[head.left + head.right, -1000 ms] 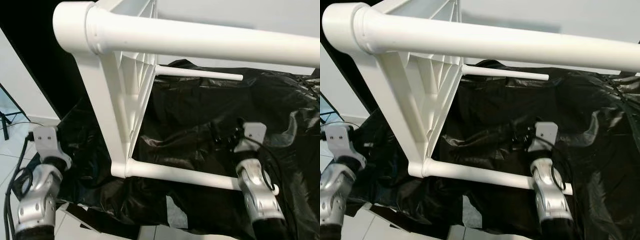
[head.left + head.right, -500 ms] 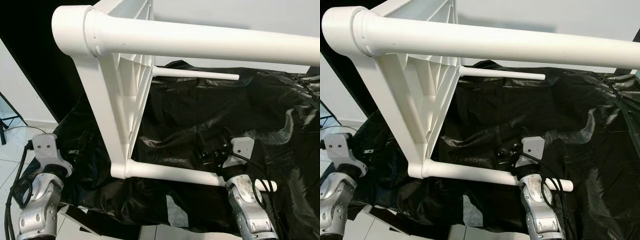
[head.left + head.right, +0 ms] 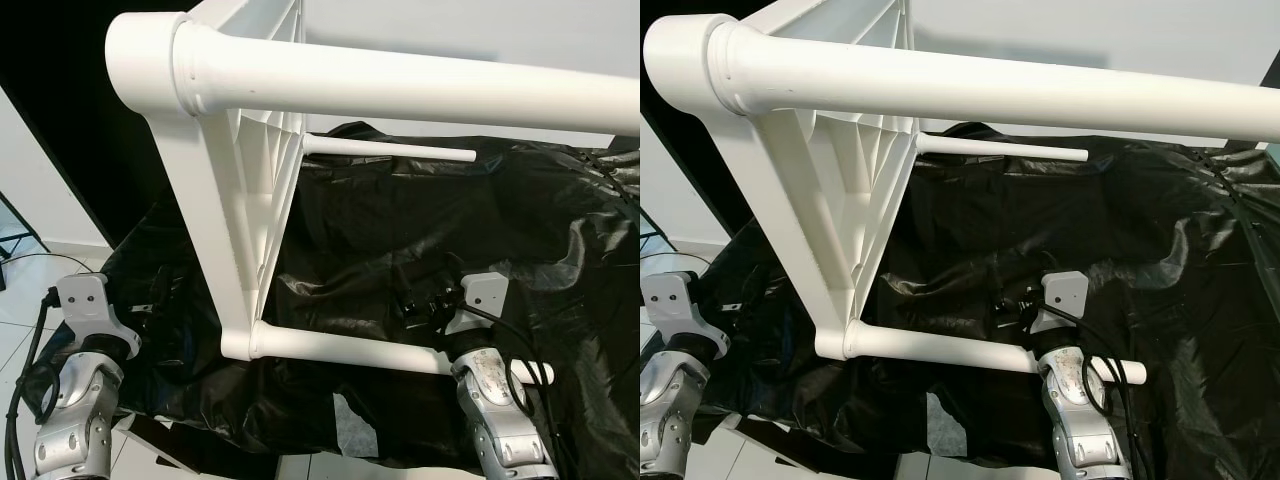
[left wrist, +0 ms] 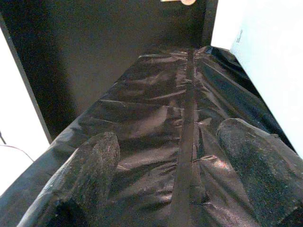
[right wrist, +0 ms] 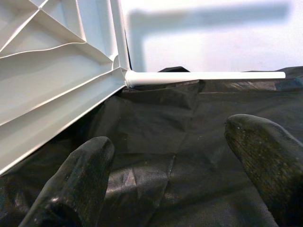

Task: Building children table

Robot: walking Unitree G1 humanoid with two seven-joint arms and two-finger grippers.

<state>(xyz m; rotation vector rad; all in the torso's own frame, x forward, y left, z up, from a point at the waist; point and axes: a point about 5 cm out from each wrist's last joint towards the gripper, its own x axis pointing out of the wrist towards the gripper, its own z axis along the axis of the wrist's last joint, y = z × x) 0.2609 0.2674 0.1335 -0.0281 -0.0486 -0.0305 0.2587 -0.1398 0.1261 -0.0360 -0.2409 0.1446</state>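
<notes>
White children table (image 3: 250, 180) on its side on black-sheeted surface (image 3: 400, 240); left tool (image 4: 180, 170) and right tool (image 5: 170, 165) both released, empty; unsupported, table could tip.

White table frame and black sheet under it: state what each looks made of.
White table frame: seemingly moulded plastic, matt to satin; moulded ribs brace its underside and the tube legs show seam rings. Black sheet: probably thin plastic film, glossy, crinkled, with bright creases.

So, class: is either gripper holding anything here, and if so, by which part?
Nothing is held. The left gripper and right gripper are open above the black plastic sheet.
</notes>
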